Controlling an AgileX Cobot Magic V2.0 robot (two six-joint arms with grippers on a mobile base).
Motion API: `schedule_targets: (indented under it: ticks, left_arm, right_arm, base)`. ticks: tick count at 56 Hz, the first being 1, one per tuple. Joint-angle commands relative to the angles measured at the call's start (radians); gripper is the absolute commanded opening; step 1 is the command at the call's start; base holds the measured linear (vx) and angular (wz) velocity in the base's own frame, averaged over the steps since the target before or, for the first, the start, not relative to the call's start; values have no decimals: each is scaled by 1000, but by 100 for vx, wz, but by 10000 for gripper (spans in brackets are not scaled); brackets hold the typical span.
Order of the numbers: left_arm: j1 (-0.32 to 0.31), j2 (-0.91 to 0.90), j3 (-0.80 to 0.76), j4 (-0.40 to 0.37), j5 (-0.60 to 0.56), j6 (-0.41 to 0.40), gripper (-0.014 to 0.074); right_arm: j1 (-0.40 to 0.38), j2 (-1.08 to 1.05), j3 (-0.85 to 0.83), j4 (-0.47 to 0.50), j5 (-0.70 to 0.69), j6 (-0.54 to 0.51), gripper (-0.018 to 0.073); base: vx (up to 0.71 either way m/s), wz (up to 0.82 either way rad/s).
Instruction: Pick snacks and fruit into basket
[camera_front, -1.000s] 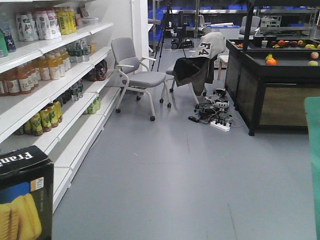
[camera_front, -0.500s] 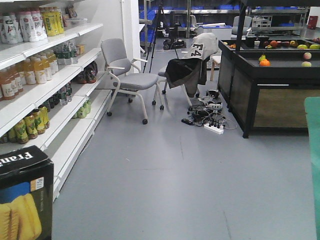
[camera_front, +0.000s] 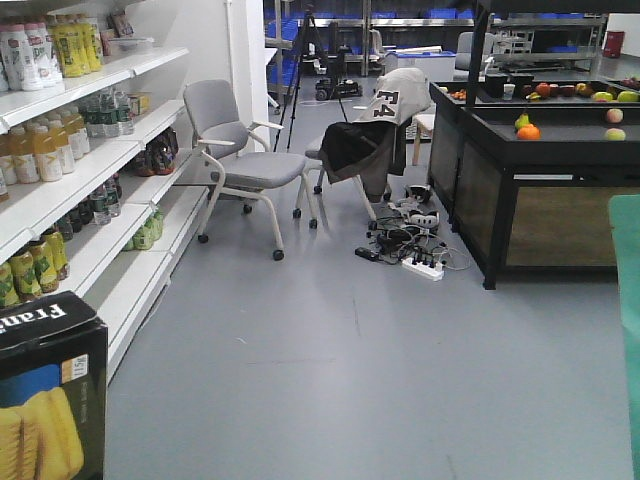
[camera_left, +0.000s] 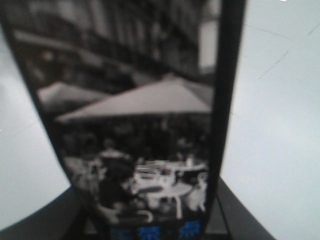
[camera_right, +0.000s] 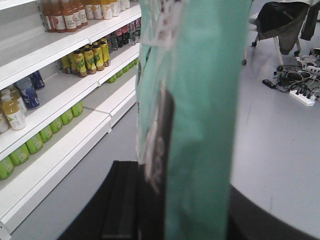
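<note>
My left gripper (camera_left: 150, 222) is shut on a black snack box (camera_left: 135, 115) with a café picture on its face. The box also shows at the bottom left of the front view (camera_front: 50, 395), with yellow biscuits printed on it. My right gripper (camera_right: 195, 215) is shut on a green snack bag (camera_right: 205, 100) held upright; its edge shows at the right of the front view (camera_front: 628, 300). Fruit lies on a black stand (camera_front: 560, 150) at the far right, including an orange (camera_front: 528, 131) and an apple (camera_front: 614, 115). No basket is in view.
White shelves (camera_front: 90, 190) of drink bottles line the left side. Two chairs (camera_front: 245, 165), one with a jacket (camera_front: 372, 135) draped over it, stand ahead. A power strip and cables (camera_front: 415, 250) lie on the grey floor by the stand.
In the front view the shelves, chairs and fruit stand have slid to the left and slightly down as the base moves. Both grippers keep hold of their items.
</note>
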Motion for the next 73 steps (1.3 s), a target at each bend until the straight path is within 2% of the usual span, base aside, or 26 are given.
schedule_targets:
  ticks: [1, 41, 73]
  left_arm:
    - [1, 2, -40, -6, -91, -1, -8]
    - [1, 2, -40, -6, -91, -1, -8]
    - [1, 2, -40, -6, -90, -1, -8]
  right_arm:
    - [1, 8, -35, -12, -97, -14, -7]
    - [1, 8, -35, -12, -97, -14, -7]
    - [1, 8, -35, -12, -97, -14, -7]
  base:
    - [33, -2]
    - [34, -7]
    - [29, -55]
